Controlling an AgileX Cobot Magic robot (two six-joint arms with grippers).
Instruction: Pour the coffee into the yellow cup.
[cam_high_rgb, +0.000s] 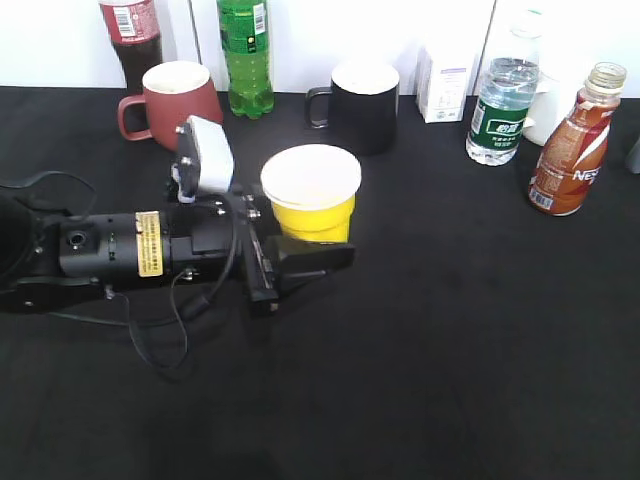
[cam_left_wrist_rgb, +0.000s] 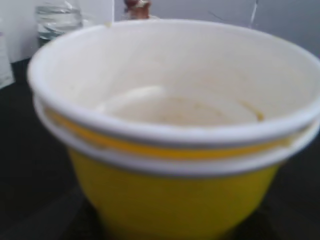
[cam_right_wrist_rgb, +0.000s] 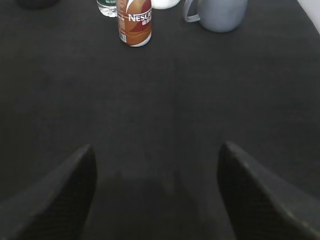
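The yellow cup (cam_high_rgb: 312, 193), white inside, is held up left of the table's middle and looks like two nested cups; it fills the left wrist view (cam_left_wrist_rgb: 175, 200). My left gripper (cam_high_rgb: 322, 246) is raised above the table with its fingers round the cup's lower part, shut on it. The coffee bottle (cam_high_rgb: 572, 145), brown with an orange-brown and white label, stands upright at the far right, and its lower part shows at the top of the right wrist view (cam_right_wrist_rgb: 135, 22). My right gripper (cam_right_wrist_rgb: 155, 150) is open and empty over bare table, well short of the bottle.
Along the back stand a cola bottle (cam_high_rgb: 131, 35), a maroon mug (cam_high_rgb: 178, 100), a green soda bottle (cam_high_rgb: 246, 55), a black mug (cam_high_rgb: 362, 103), a white carton (cam_high_rgb: 444, 85) and a water bottle (cam_high_rgb: 503, 100). A grey mug (cam_right_wrist_rgb: 217, 12) stands right of the coffee. The table is black (cam_high_rgb: 450, 330).
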